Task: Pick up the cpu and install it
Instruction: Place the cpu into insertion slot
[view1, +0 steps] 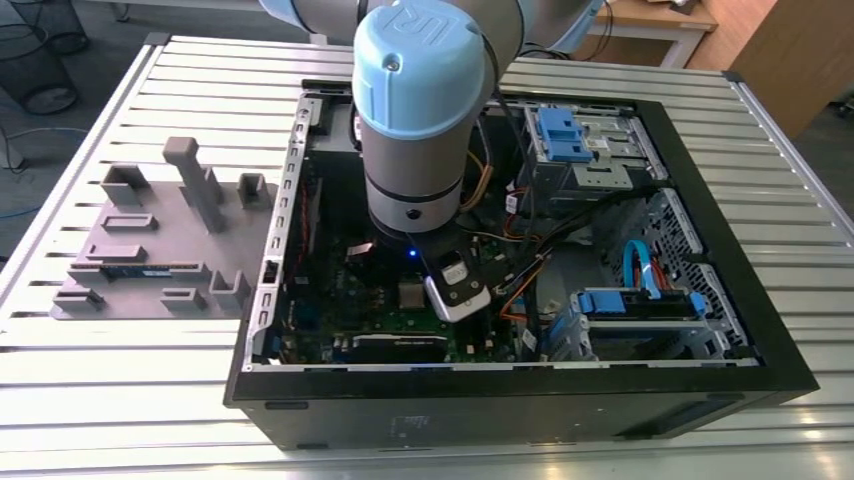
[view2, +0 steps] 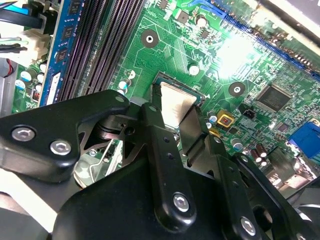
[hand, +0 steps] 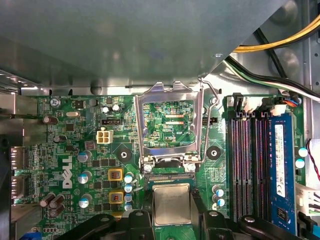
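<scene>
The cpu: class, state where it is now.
In both wrist views the cpu sits gripped in the claw, over the motherboard, beside the open socket frame.

1. Green motherboard (hand: 120, 150) carrying capacitors and small chips.
2. Metal socket load frame (hand: 167, 91), hinged open, with its wire lever (hand: 212, 125) along one side.
3. cpu (hand: 171, 204), silver top up, just beside the frame's hinge and clamped between the black claw (hand: 175, 219) fingers (hand: 141, 220).
4. Dark memory slots (hand: 244, 160), with a blue memory stick (hand: 281, 165) seated in one.
5. Yellow, white and black cables (hand: 250, 48) beside the grey case wall (hand: 125, 40).
</scene>
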